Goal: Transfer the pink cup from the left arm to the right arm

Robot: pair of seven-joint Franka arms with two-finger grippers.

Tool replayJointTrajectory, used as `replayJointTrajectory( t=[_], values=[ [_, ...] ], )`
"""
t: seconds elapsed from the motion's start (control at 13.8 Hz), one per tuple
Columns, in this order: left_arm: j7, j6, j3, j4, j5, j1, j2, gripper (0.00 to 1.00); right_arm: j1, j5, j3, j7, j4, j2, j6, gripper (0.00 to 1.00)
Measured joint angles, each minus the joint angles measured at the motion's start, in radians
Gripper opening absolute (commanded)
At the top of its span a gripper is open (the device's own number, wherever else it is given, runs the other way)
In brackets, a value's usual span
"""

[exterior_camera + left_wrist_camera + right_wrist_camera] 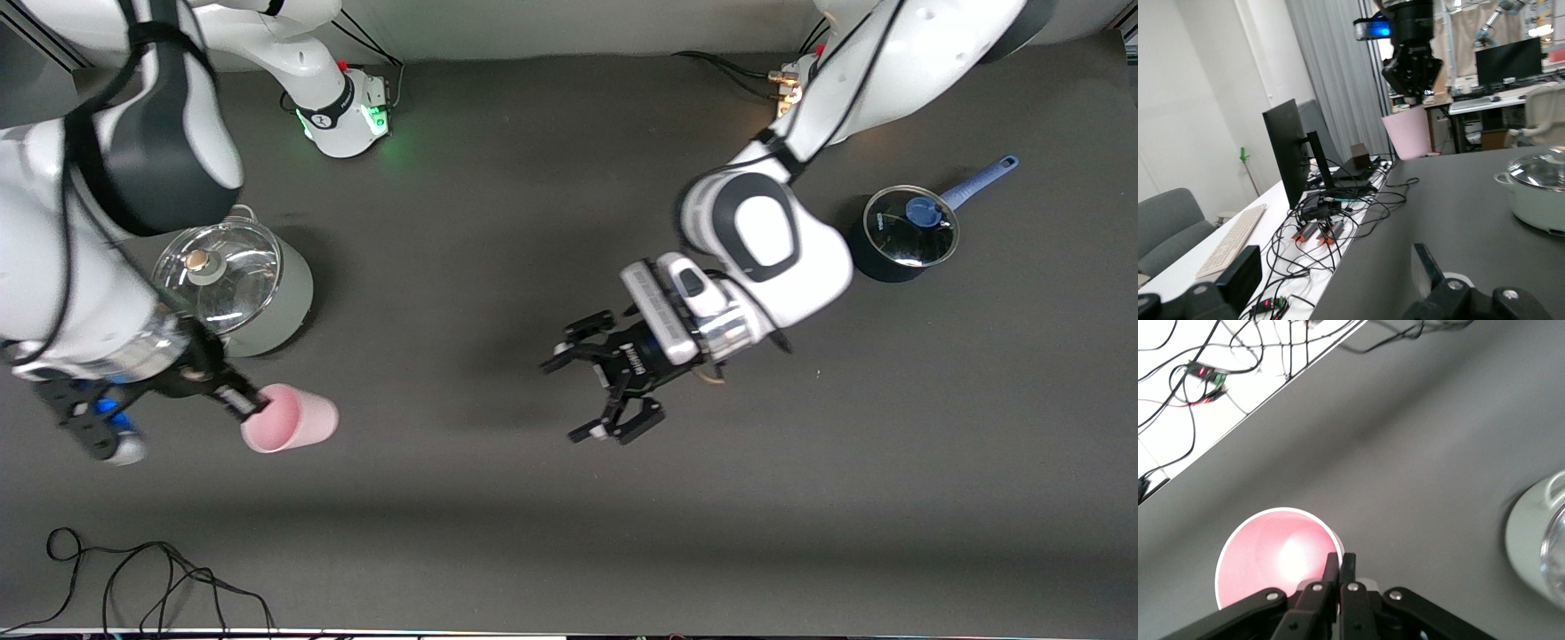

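Right gripper (253, 407) carries the pink cup (293, 420) by its rim

The smooth, tapered plastic cup hangs over the dark matte surface (569, 516) beside a glass-lidded grey pot (238, 286), fingers clenched on its wall; the left gripper (591, 396) hovers mid-surface, fingers released.

Right gripper (1411, 100) pinches pink cup (1408, 133) rim, cup above table (1458, 200); lidded pot (1538, 190) nearby.

You're looking at the pink cup (293, 419), a small, pale, smooth tumbler with no handle, tapered toward its base. It hangs upright in the air over the table (551, 533) at the right arm's end, its rim pinched by the right end effector (253, 404).
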State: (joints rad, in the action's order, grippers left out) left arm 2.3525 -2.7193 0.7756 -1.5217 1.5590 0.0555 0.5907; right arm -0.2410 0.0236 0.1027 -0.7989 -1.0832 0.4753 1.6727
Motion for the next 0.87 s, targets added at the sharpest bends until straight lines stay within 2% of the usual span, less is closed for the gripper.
replayJointTrajectory(
  t=[0.15, 0.22, 0.36, 0.51, 0.65, 0.87],
  values=[
    [-0.017, 0.169, -0.005, -0.116, -0.073, 0.117, -0.076, 1.00, 0.071, -0.003, 0.003, 0.152, 0.000, -0.002, 0.000, 0.00],
    [-0.051, 0.266, -0.010, -0.154, -0.148, 0.176, -0.102, 1.00, 0.111, -0.003, 0.003, 0.253, 0.000, -0.002, -0.001, 0.00],
    [-0.211, 0.490, -0.019, -0.180, -0.401, 0.298, -0.133, 1.00, 0.191, -0.003, 0.005, 0.510, -0.002, -0.004, -0.005, 0.00],
    [-0.390, 0.717, -0.019, -0.157, -0.643, 0.415, -0.161, 1.00, 0.264, -0.003, 0.008, 0.787, -0.006, -0.006, -0.034, 0.00],
    [-0.530, 0.931, -0.020, -0.108, -0.816, 0.502, -0.196, 1.00, 0.333, -0.003, 0.008, 1.028, -0.029, -0.022, -0.059, 0.00],
    [-0.717, 1.187, -0.020, -0.042, -1.023, 0.582, -0.269, 1.00, 0.367, -0.003, 0.011, 1.176, -0.100, -0.038, 0.004, 0.00]
  ],
)
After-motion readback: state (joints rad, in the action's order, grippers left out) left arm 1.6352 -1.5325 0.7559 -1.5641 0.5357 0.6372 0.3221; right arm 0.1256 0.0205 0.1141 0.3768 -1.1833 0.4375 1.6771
